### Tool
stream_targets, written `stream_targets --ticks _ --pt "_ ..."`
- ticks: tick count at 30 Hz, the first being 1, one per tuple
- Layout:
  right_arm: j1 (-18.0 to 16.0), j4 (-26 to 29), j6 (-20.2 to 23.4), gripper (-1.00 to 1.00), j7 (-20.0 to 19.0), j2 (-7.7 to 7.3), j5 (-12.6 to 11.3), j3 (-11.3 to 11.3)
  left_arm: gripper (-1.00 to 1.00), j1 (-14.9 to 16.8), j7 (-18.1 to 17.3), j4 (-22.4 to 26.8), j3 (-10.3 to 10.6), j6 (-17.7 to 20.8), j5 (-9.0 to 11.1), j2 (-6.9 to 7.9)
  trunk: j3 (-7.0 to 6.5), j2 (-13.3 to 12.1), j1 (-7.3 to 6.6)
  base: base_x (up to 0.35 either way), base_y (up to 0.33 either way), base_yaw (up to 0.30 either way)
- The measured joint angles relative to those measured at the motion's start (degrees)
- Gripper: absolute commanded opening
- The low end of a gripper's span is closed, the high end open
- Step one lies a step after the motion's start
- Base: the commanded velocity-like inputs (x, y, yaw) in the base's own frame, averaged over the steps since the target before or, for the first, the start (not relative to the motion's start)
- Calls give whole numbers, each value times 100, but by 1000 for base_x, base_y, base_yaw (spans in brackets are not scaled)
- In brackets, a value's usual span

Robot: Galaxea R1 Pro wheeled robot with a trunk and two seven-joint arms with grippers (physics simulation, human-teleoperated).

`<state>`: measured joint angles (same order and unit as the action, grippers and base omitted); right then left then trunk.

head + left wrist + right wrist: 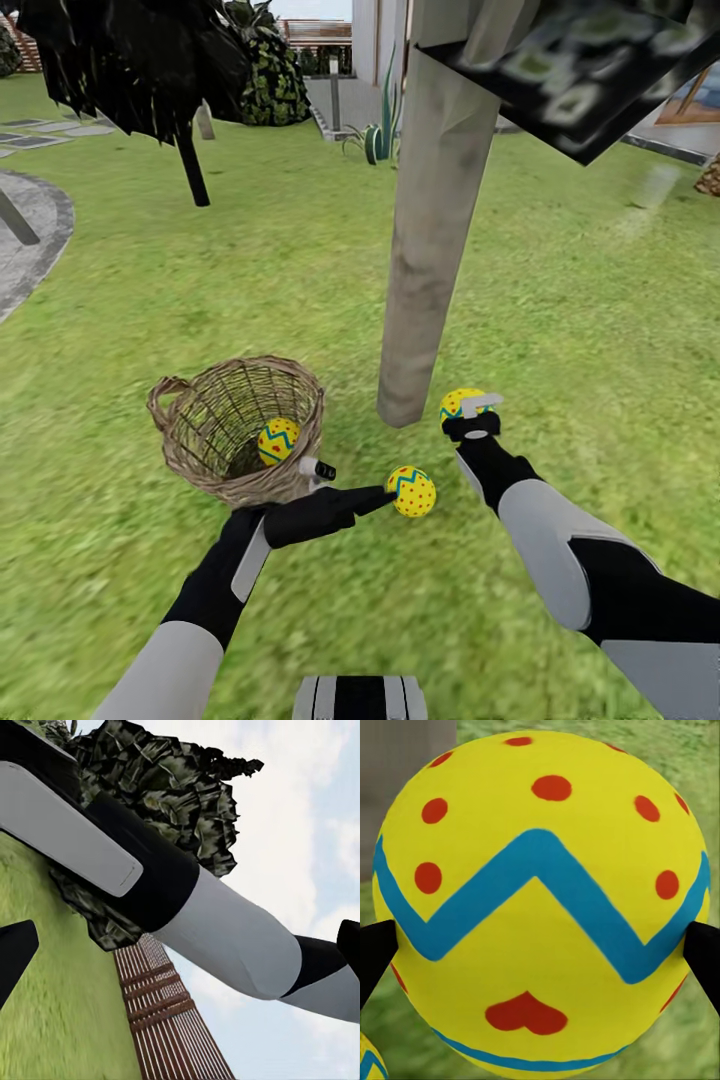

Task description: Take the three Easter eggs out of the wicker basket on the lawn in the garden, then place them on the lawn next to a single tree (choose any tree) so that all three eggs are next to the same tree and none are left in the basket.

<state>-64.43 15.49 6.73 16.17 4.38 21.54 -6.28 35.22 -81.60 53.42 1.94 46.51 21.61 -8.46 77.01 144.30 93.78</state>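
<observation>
The tree (430, 230) has a thick pale trunk that stands up out of the lawn (600, 330), and it is the landmark here.

The wicker basket (190, 440) sits on the grass just beside the foot of the tree, on the side of the robot's left arm. It leans a bit, so you can look into it. One egg (278, 441) is inside the basket, against the wall nearest the trunk.

The right claw (470, 412) is right next to the foot of the tree. It is clamped on a second egg (540, 900), a yellow one with a blue zigzag and red dots. In the right wrist view the black fingertips (375, 956) press on both sides of this egg, with green grass behind it.

The third egg (412, 491) is near the tree too, between the basket and the right claw, a little closer to the robot. The left claw (375, 497) only overlaps this egg in the head view, without touching it. I cannot tell if this claw is apart or together, or if the egg rests on the grass.

Far behind the tree, a thin black tree (190, 165) stands on the lawn.
</observation>
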Motion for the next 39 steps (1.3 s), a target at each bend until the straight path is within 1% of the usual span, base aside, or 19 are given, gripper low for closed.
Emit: stream_targets --ticks 8,12,17,20,23,32,39 --pt "-16 -7 0 -100 30 -5 15 8 100 0 0 -7 0 0 0 3 177 11 21 0 0 0" --pt "-11 -281 5 -100 29 14 40 17 100 0 0 -2 0 0 -1 7 266 16 31 0 0 0" --pt "-7 -361 1 -100 -12 18 54 18 100 0 0 -19 -2 0 1 10 377 23 44 0 0 0" --pt "-6 -544 0 -100 -15 -26 42 9 100 0 -4 1 -8 0 1 35 444 27 52 0 0 0" --pt "-5 -670 -5 -100 -2 -32 25 11 100 0 -1 -3 -9 0 1 27 510 31 59 0 0 0" --pt "-5 -692 -5 -100 16 -38 6 12 100 0 -2 -4 -9 0 1 26 709 43 82 0 0 0" --pt "-2 -662 -67 -100 8 -5 25 12 100 0 -3 -4 -9 0 2 26 865 52 100 0 0 0"
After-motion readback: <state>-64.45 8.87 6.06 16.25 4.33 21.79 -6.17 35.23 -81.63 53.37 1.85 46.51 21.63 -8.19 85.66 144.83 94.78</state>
